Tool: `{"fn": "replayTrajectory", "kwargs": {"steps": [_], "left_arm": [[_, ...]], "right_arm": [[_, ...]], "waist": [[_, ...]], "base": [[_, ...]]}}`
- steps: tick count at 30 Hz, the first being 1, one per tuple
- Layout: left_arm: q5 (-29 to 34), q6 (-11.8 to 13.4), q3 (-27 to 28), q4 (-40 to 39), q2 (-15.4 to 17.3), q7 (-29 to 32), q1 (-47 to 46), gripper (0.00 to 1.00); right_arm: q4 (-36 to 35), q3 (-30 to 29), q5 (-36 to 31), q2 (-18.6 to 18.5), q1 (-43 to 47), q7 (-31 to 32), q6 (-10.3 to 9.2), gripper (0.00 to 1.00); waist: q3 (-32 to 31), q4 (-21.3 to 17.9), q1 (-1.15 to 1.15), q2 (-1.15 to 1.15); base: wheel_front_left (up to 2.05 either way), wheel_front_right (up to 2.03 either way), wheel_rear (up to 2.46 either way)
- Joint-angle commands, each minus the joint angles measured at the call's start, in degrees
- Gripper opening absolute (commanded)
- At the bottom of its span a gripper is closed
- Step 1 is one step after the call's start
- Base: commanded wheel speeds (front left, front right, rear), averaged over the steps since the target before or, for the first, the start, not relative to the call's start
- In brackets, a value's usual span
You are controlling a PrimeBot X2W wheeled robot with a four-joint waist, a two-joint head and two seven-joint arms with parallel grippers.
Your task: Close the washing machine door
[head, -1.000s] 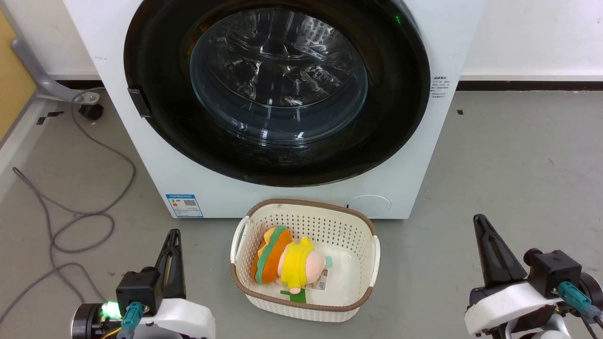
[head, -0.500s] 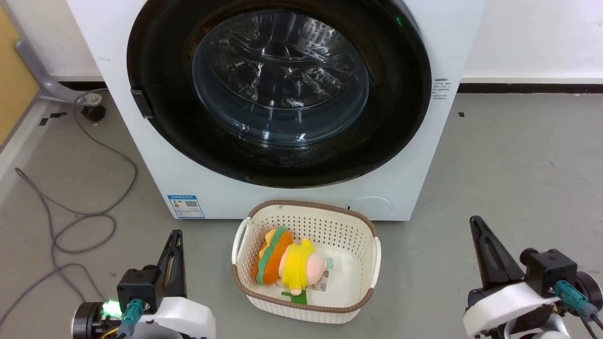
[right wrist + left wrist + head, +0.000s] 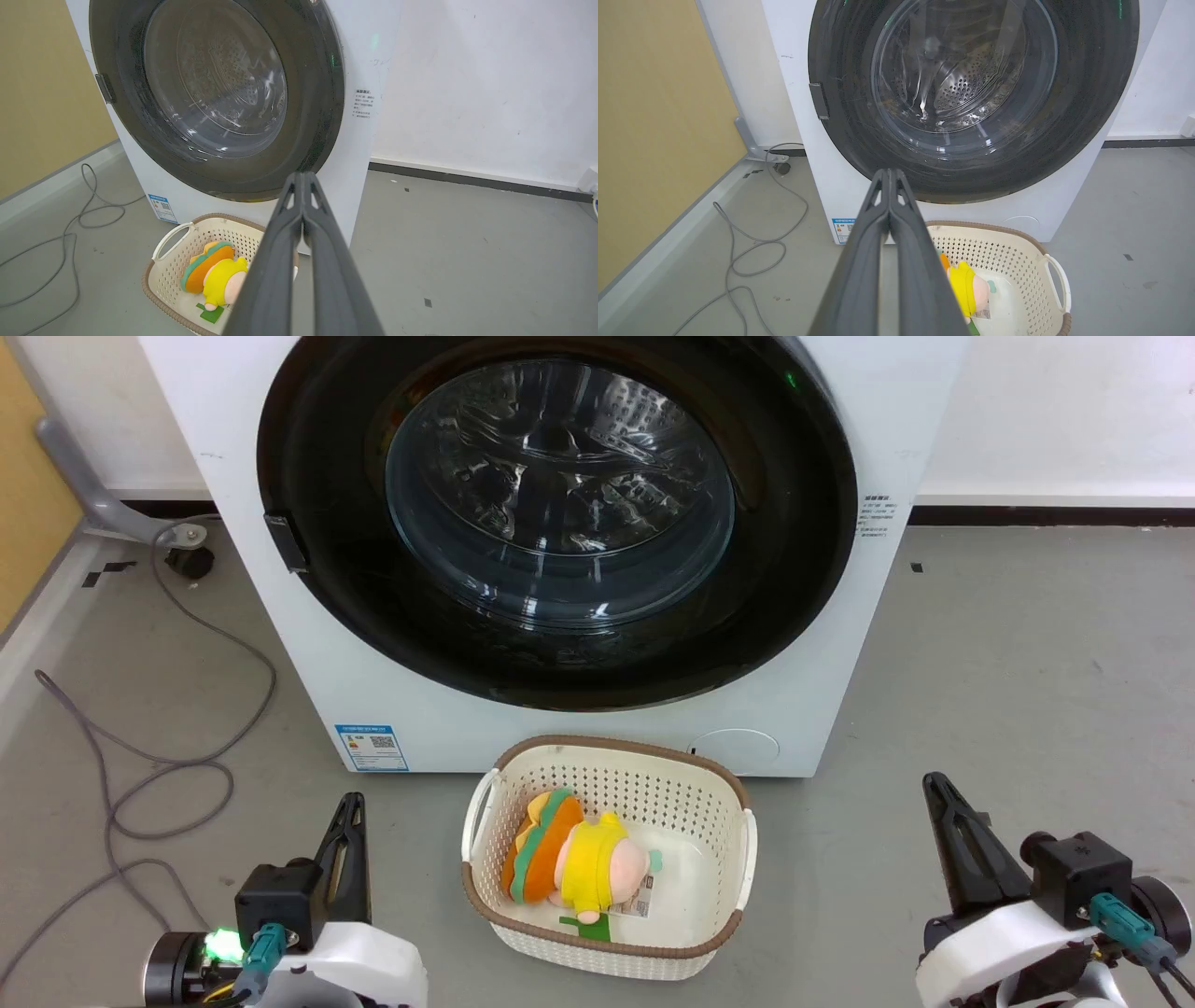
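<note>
Ahead of both sets of fingertips and well apart from them, the big white box-shaped washing machine (image 3: 308, 653) is standing on the grey floor (image 3: 1027, 663). Its large round black washing machine door (image 3: 557, 513), with a clear domed glass window, is lying flat against the machine's front. No gap is showing along its rim in either wrist view, and a small dark latch tab is sitting on the edge nearer the left fingers.

The left gripper (image 3: 352, 800) is hovering low with its two long dark fingers pressed together into one point, pinching nothing. The right gripper (image 3: 934, 782) is hanging likewise, its fingers meeting at the tips and gripping nothing.

Between the two pairs of fingers, just in front of the machine, a cream perforated plastic basket with a brown rim (image 3: 616, 775) is resting on the floor. A soft plush toy in orange, green and yellow (image 3: 571, 870) is lying inside it. Just beyond the left fingertips, a small blue sticker (image 3: 372, 747) is showing on the machine's lower front.
</note>
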Motion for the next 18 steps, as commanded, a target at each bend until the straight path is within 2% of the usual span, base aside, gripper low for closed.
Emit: {"fn": "replayTrajectory", "kwargs": {"steps": [1,18], "left_arm": [[0.2,-0.4,0.2,-0.3,0.0,0.3,-0.2,0.0],[0.4,-1.4,0.4,-0.8,0.0,2.2,-0.2,0.0]], "right_arm": [[-0.6,0.1,-0.3,0.2,0.9,0.4,-0.03,0.0],[-1.7,0.4,-1.2,0.2,1.4,2.3,-0.04,0.0]], "waist": [[0.0,0.0,0.0,0.0],[-0.4,0.3,0.0,0.0]], "base": [[0.0,0.0,0.0],[0.0,0.0,0.0]]}}
